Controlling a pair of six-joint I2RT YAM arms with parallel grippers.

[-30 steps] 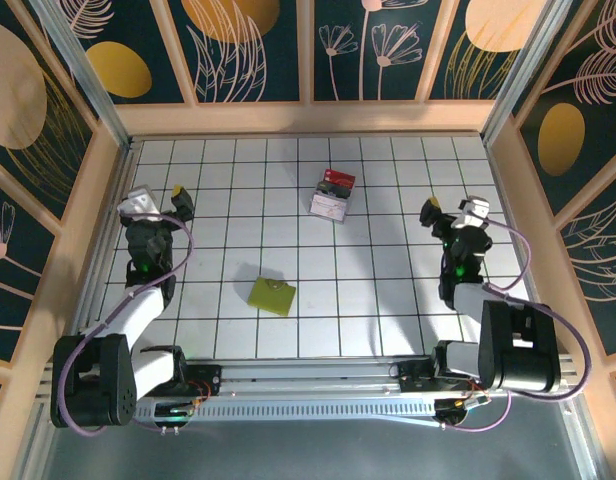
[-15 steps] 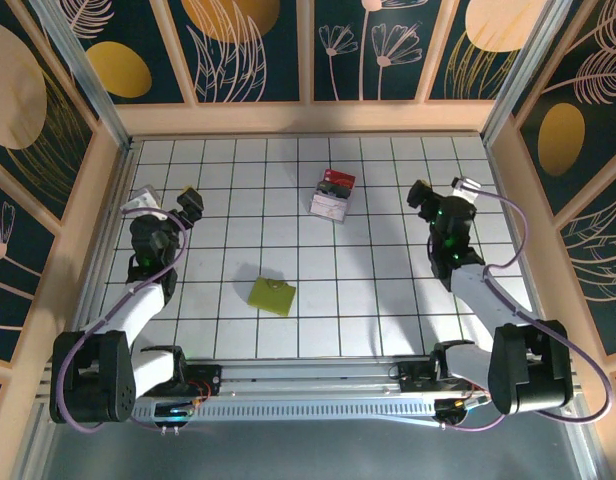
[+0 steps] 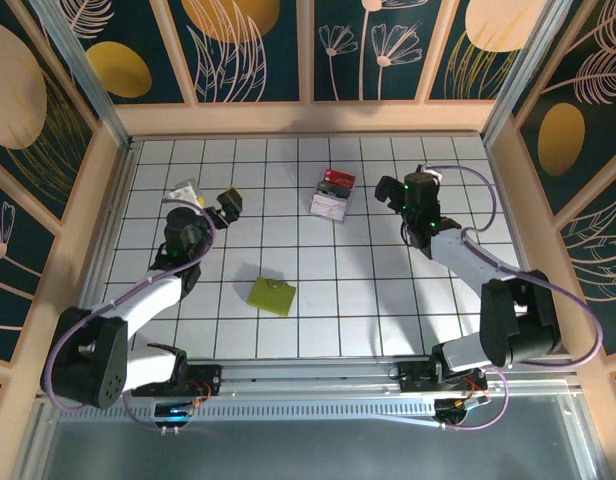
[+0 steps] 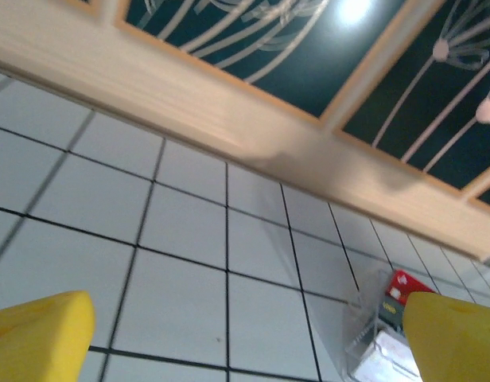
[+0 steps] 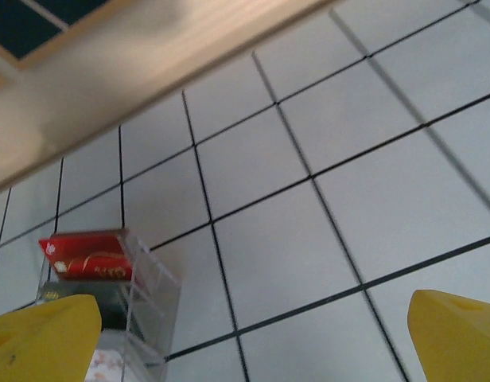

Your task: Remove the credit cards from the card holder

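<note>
Top external view: white tiled bench [image 3: 368, 290], two arms reaching up-frame from the bottom edge.
olive-green item: lying flat on the bench at lower centre, well apart from both arms.
left end effector [image 3: 228, 203]: upper left of centre, released, grasping nothing; yellow pads [image 4: 38, 334] spread wide in the left wrist view.
right end effector [image 3: 390, 190]: upper right of centre, released and empty, near the clear card holder.
clear card holder: upper centre, red and dark contents inside.

Both arms reach inward: the left gripper [image 3: 230, 202] is now closer to the clear card holder [image 3: 332, 197], and the right gripper [image 3: 387, 189] is now just beside it.
</note>
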